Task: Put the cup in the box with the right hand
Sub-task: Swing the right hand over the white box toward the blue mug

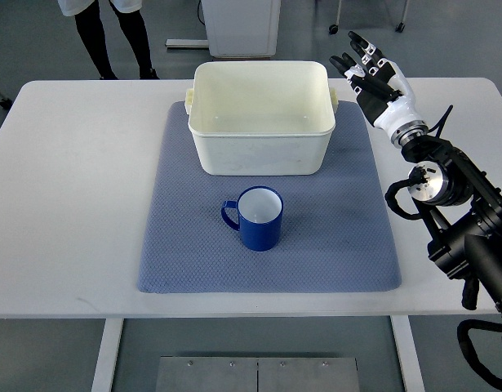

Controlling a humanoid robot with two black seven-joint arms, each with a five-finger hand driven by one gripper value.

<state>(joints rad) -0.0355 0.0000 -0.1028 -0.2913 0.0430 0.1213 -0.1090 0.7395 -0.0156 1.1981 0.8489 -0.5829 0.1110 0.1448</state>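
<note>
A blue cup (pixel 259 218) with a white inside stands upright on the grey-blue mat (pixel 340 245), its handle pointing left. Behind it on the mat sits a cream-white box (pixel 259 151), open at the top with nothing inside. My right hand (pixel 366 67) hovers to the right of the box's far right corner, well away from the cup, with its fingers spread and holding nothing. Its black arm comes in along the right edge. No left arm shows.
The mat lies on a white table (pixel 79 204). A person's legs (pixel 112 37) in dark trousers stand beyond the table's far left side. A white cabinet base (pixel 238 24) stands behind the box.
</note>
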